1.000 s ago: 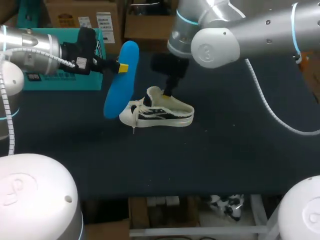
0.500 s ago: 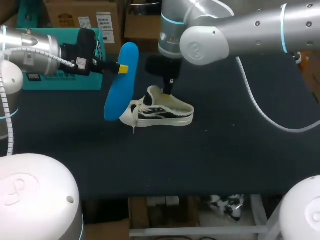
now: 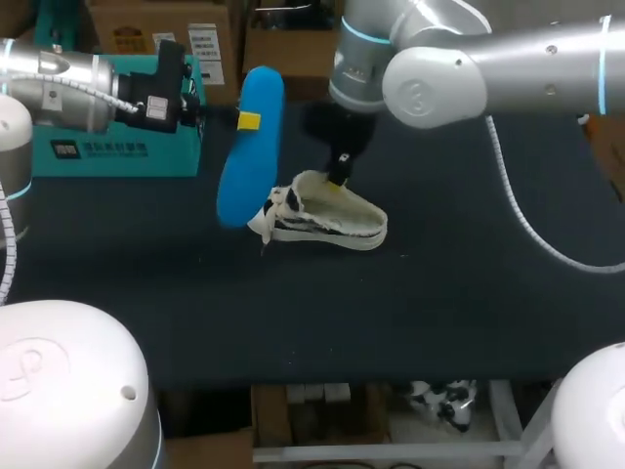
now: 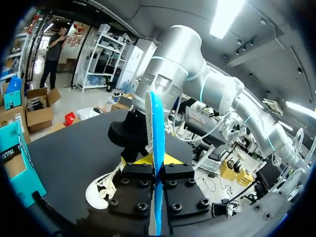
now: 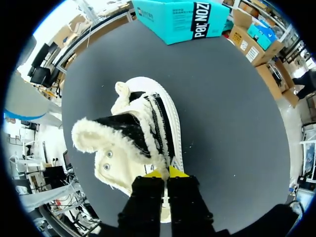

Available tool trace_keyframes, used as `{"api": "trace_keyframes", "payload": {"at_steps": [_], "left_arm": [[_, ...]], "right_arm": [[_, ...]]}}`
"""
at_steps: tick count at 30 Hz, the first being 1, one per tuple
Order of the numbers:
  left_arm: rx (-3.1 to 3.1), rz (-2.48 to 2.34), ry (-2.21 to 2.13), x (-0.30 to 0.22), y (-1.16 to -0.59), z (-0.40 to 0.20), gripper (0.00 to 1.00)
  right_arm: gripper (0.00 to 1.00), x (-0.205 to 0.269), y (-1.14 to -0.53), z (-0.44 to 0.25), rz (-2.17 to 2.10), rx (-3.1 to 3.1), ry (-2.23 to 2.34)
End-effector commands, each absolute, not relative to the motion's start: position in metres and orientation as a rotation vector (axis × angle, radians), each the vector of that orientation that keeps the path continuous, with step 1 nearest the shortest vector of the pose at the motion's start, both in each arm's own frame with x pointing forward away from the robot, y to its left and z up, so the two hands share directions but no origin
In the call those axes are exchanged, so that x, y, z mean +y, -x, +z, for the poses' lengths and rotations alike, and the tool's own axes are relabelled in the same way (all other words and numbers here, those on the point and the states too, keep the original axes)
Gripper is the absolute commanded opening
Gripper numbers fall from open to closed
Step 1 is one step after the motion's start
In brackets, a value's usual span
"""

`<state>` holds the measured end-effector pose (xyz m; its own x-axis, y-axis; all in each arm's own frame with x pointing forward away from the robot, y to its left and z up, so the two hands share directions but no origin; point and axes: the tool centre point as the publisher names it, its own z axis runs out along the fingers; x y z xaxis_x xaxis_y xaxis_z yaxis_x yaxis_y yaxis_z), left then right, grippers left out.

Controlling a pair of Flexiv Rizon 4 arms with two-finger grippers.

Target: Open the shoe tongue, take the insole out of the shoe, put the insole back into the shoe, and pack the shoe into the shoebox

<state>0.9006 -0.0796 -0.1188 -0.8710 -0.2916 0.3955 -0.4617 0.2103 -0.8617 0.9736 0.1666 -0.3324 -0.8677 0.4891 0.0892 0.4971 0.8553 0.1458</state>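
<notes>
On the dark surface (image 3: 469, 293), which spans the whole work area, the items are arranged as follows.

1. Right arm (image 3: 508, 68): enters from the right rear and reaches past the middle, down to the shoe.
2. Left arm (image 3: 59, 83): enters from the left rear and extends level above the shoebox.
3. Shoebox (image 3: 117, 156): teal, open, standing at the left rear of the surface, well apart from the shoe.
4. Shoe (image 3: 327, 217): white with black stripes and a fleece-lined opening. It sits near the middle of the surface, toe toward the robot's left and opening facing up. In the right wrist view the shoe (image 5: 133, 143) lies directly ahead of the fingers, with its tongue folded forward.
5. Insole (image 3: 249, 147): blue, out of the shoe and held clear of the surface, standing on end. Its lower end hangs just beside the toe of the shoe.
6. Left end effector (image 4: 158, 163): closed on the thin edge of the insole (image 4: 157, 133), one finger against each face.
7. Right end effector (image 5: 165, 174): yellow tips nearly together, pinching the fleece rim of the shoe at its side wall near the heel
</notes>
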Motion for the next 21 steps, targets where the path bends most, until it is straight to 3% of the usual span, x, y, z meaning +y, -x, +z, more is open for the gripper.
{"api": "trace_keyframes", "payload": {"at_steps": [1, 21], "left_arm": [[-2.255, 1.742, -0.609, -0.087, -0.911, -0.106, 0.0], [-2.065, 1.757, -0.331, -0.107, -0.912, -0.037, 0.0]], "right_arm": [[0.0, 0.148, -0.952, -0.319, -0.439, -2.955, 0.919], [0.0, 0.138, -0.904, -0.304, -0.954, -2.606, 1.552]]}}
